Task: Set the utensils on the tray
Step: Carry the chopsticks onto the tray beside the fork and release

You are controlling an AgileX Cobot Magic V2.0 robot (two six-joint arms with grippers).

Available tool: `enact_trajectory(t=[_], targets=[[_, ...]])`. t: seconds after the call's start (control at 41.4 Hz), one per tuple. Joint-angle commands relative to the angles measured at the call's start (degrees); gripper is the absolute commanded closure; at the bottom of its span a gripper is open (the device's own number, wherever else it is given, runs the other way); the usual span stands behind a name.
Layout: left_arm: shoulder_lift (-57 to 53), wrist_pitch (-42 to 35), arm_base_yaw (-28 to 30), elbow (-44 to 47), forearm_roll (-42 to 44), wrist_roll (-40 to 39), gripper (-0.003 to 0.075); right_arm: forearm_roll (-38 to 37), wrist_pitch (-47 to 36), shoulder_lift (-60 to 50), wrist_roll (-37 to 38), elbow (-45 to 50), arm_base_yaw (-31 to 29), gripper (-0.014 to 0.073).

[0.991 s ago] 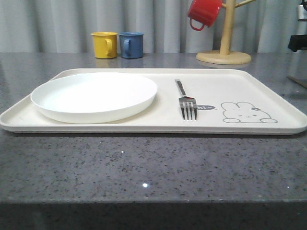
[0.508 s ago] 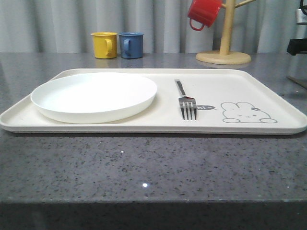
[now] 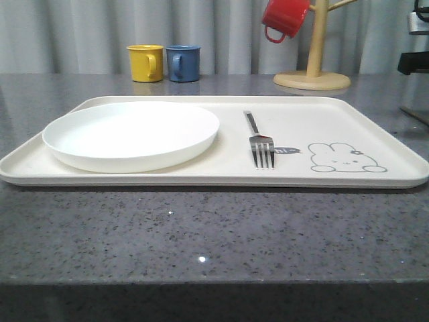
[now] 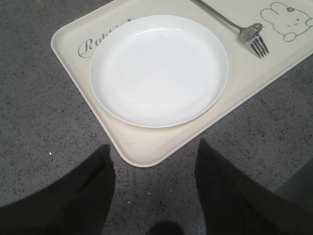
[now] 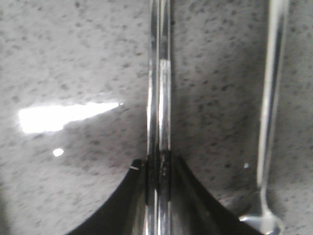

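both right jaws clamped on chopsticks point(image 5: 159, 98); left jaws part open, empty

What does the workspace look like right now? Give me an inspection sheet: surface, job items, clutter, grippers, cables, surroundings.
Surface: grey speckled counter, with glare spots.
Tray: cream tray lying flat, rabbit drawing near its right end.
Fork: fork on the tray, right of the plate, tines toward the camera.
Chopsticks: chopsticks on the counter, between the right gripper's fingers.
Spoon: spoon on the counter beside the chopsticks.
Clutter: white plate on the tray; yellow mug and blue mug behind it; red mug hanging on a wooden stand.
Left gripper: open, above the counter near the tray's corner.
Right gripper: shut on the chopsticks.
Cables: nothing seen.
Surroundings: pale curtain behind.
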Motion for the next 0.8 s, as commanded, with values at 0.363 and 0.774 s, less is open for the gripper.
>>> enact_trajectory(t=[0.363,0.774], targets=[[-0.2,-3.9,-0.4,-1.6,-0.2,-0.4,0.0351,8.4,1.5,-5.9,-0.8,-3.1,14.4,0.0527],[-0.2,-3.9,-0.4,-1.6,-0.2,-0.4,0.0351,17.5,-3.2,-3.9,6.2,-3.0,17.5,0.0524]])
